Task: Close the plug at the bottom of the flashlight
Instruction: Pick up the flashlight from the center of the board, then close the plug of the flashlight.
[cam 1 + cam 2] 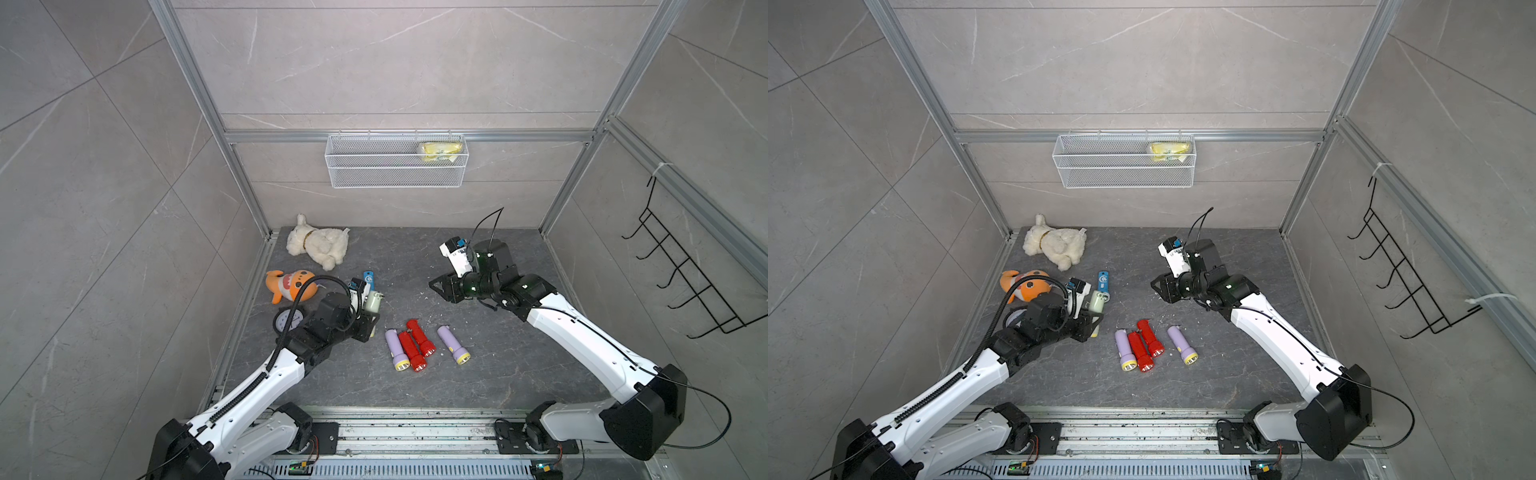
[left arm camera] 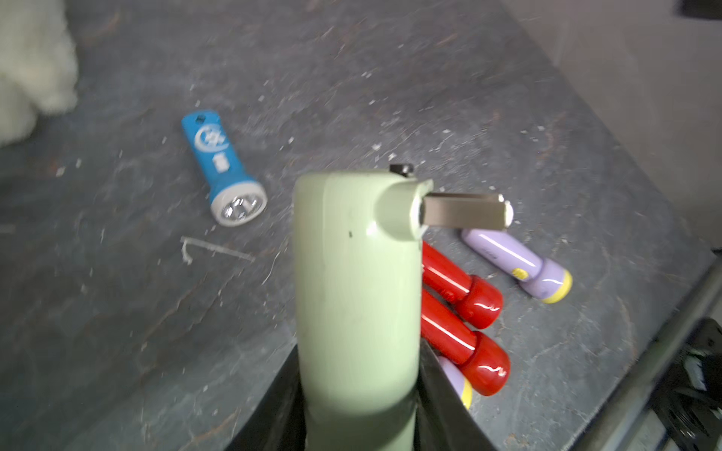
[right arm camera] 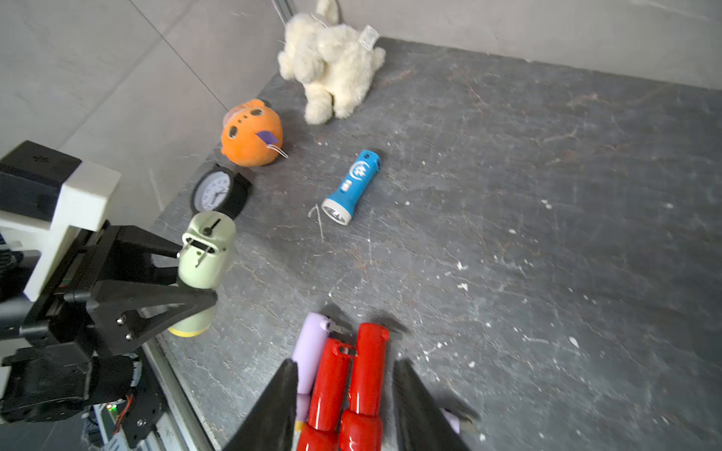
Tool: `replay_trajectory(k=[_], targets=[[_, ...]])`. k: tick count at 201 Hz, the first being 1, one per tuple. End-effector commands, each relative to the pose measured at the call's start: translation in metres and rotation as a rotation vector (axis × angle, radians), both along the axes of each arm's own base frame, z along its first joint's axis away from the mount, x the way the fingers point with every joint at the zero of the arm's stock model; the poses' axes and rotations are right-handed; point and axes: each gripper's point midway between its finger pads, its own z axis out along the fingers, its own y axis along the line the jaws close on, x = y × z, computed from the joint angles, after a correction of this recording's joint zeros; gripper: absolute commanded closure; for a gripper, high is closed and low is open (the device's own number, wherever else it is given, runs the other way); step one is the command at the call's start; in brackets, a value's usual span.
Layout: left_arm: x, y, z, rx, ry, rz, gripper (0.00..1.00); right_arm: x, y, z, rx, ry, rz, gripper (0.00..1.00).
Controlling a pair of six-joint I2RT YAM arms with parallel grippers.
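Holding green flashlight, plug out, tabletop open

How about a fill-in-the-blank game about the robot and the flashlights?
The left gripper is shut on the ____ flashlight.
Between the two purple flashlights lie two ____ flashlights.
The clock sits beside the ____ plush fish.
The right gripper holds ____.
Missing words: green, red, orange, nothing.
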Motion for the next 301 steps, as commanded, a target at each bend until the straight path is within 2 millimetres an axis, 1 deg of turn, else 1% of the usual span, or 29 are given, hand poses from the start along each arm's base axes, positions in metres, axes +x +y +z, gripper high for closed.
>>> replay_trajectory(k=[1, 16, 28, 34, 41, 59, 68, 72, 78, 87, 96, 106, 119, 135, 150, 152, 154, 166, 193, 215, 223, 253, 277, 301], targets=[[-0.012, -0.037, 0.081, -0.141, -0.228, -0.316, 1.0, -0.003, 0.031, 0.046, 0.149, -0.104, 0.177, 0.57], [-0.015, -0.043, 0.1, -0.189, -0.266, -0.436, 1.0, -0.009, 0.042, 0.066, 0.244, -0.129, 0.285, 0.57], [-0.014, -0.047, 0.104, -0.185, -0.315, -0.515, 1.0, -0.009, 0.044, 0.081, 0.313, -0.149, 0.335, 0.56], [-0.014, -0.049, 0.104, -0.175, -0.339, -0.553, 1.0, -0.007, 0.043, 0.09, 0.349, -0.156, 0.356, 0.56], [-0.01, -0.05, 0.103, -0.151, -0.37, -0.564, 1.0, -0.006, 0.043, 0.099, 0.387, -0.159, 0.384, 0.56], [-0.004, -0.052, 0.101, -0.105, -0.404, -0.598, 1.0, 0.005, 0.041, 0.113, 0.464, -0.147, 0.427, 0.55], [-0.006, -0.053, 0.103, -0.103, -0.41, -0.626, 1.0, 0.007, 0.043, 0.121, 0.509, -0.134, 0.465, 0.55], [-0.01, -0.054, 0.104, -0.111, -0.413, -0.655, 1.0, 0.007, 0.045, 0.123, 0.532, -0.126, 0.487, 0.55], [-0.014, -0.054, 0.105, -0.119, -0.421, -0.687, 1.0, 0.005, 0.048, 0.13, 0.567, -0.116, 0.53, 0.55], [-0.014, -0.055, 0.107, -0.125, -0.433, -0.699, 1.0, 0.003, 0.05, 0.138, 0.618, -0.1, 0.575, 0.56], [-0.017, -0.055, 0.108, -0.128, -0.446, -0.721, 1.0, -0.002, 0.054, 0.146, 0.665, -0.088, 0.628, 0.56], [-0.016, -0.053, 0.109, -0.13, -0.459, -0.721, 1.0, -0.007, 0.055, 0.15, 0.695, -0.083, 0.659, 0.56], [-0.018, -0.05, 0.109, -0.136, -0.457, -0.734, 1.0, -0.011, 0.057, 0.146, 0.697, -0.059, 0.67, 0.57], [-0.019, -0.047, 0.109, -0.141, -0.46, -0.735, 1.0, -0.013, 0.059, 0.13, 0.649, -0.032, 0.641, 0.56], [-0.022, -0.046, 0.111, -0.144, -0.47, -0.741, 1.0, -0.021, 0.064, 0.108, 0.521, -0.04, 0.595, 0.55], [-0.023, -0.046, 0.112, -0.145, -0.473, -0.743, 1.0, -0.022, 0.064, 0.1, 0.484, -0.037, 0.582, 0.54], [-0.023, -0.046, 0.112, -0.147, -0.472, -0.745, 1.0, -0.024, 0.065, 0.095, 0.46, -0.037, 0.578, 0.54], [-0.024, -0.046, 0.113, -0.148, -0.478, -0.749, 1.0, -0.039, 0.071, 0.087, 0.38, -0.036, 0.6, 0.54], [-0.027, -0.046, 0.115, -0.149, -0.477, -0.767, 1.0, -0.043, 0.07, 0.083, 0.376, -0.013, 0.587, 0.54], [-0.028, -0.046, 0.114, -0.151, -0.471, -0.772, 1.0, -0.051, 0.072, 0.079, 0.372, 0.004, 0.609, 0.53], [-0.028, -0.046, 0.114, -0.15, -0.467, -0.772, 1.0, -0.054, 0.072, 0.075, 0.357, 0.008, 0.612, 0.53], [-0.033, -0.045, 0.116, -0.159, -0.473, -0.785, 1.0, -0.055, 0.073, 0.065, 0.327, 0.007, 0.595, 0.48], [-0.036, -0.044, 0.12, -0.162, -0.49, -0.789, 1.0, -0.056, 0.074, 0.065, 0.336, 0.017, 0.609, 0.5], [-0.04, -0.043, 0.123, -0.175, -0.507, -0.801, 1.0, -0.056, 0.075, 0.064, 0.342, 0.018, 0.615, 0.54]])
